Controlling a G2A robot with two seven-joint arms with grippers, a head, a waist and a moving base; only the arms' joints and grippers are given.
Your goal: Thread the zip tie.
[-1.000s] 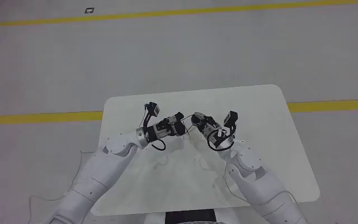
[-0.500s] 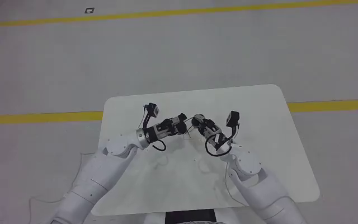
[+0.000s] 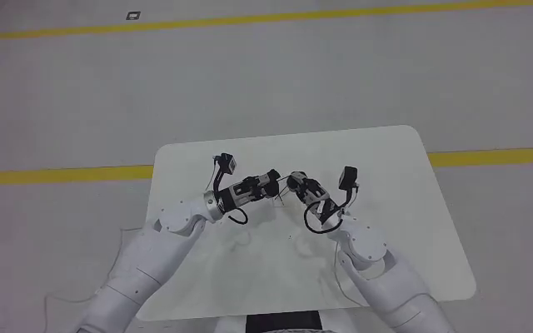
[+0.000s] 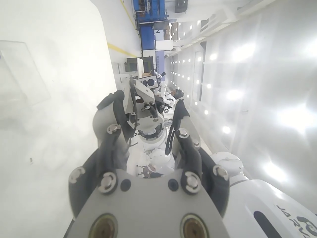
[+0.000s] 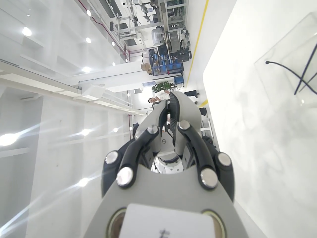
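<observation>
Robotics lab or industrial test hall. The white tabletop (image 3: 400, 158) stands on a bare grey floor (image 3: 333, 75), with yellow lane tape (image 3: 250, 18) at 12 o'clock and another strip running out at 3 and 9. The wrist views show racks of blue bins (image 5: 171, 69), framed equipment rigs (image 5: 158, 1), and a high white ceiling with spot lights (image 5: 86, 69).

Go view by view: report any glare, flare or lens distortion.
Left wrist view: ceiling lights flare wide, and the table washes into white haze. Right wrist view: lamps throw star streaks; the wide lens bends the yellow floor line. Top view: even light, no glare.
</observation>
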